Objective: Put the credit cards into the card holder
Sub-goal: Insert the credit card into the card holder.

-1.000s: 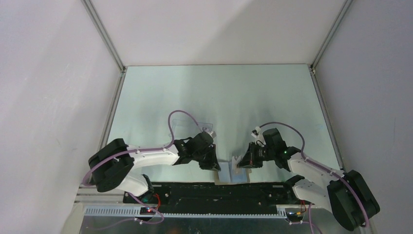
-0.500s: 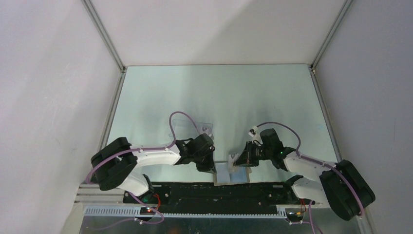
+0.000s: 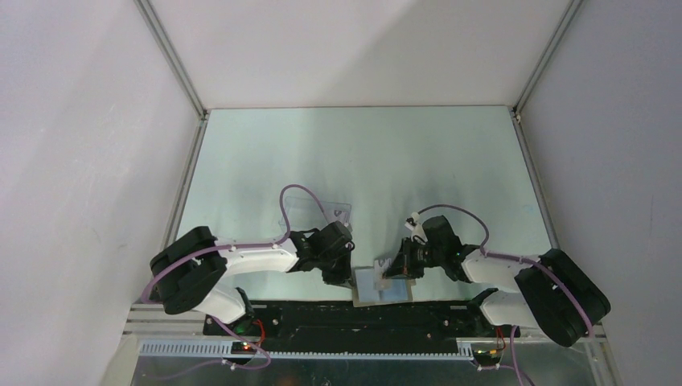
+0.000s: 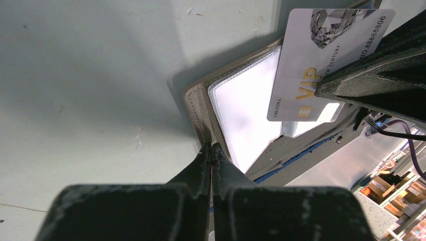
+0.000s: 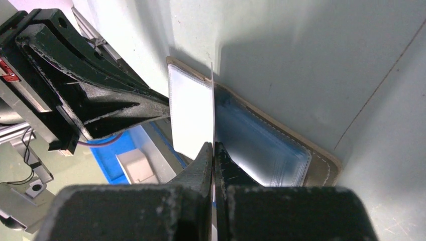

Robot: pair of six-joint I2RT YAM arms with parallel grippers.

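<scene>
The card holder (image 3: 378, 291) lies open at the table's near edge, grey-brown outside with clear sleeves over light blue lining (image 5: 261, 143). My left gripper (image 4: 211, 146) is shut, its tips pressed on the holder's left cover edge (image 4: 197, 108). My right gripper (image 5: 213, 146) is shut on a white credit card (image 4: 321, 55) printed "VIP". That card stands tilted over the open sleeves, its lower corner down at the pockets. In the right wrist view the credit card (image 5: 213, 108) shows edge-on. From above, the left gripper (image 3: 344, 279) and right gripper (image 3: 392, 269) flank the holder.
A clear plastic box (image 3: 320, 211) lies on the table behind the left arm. The black base rail (image 3: 362, 318) runs right in front of the holder's near edge. Side walls close in the table on the left and right.
The right arm has swung left and lower, bringing the card over the open holder. The left gripper has stayed on the holder's edge.
</scene>
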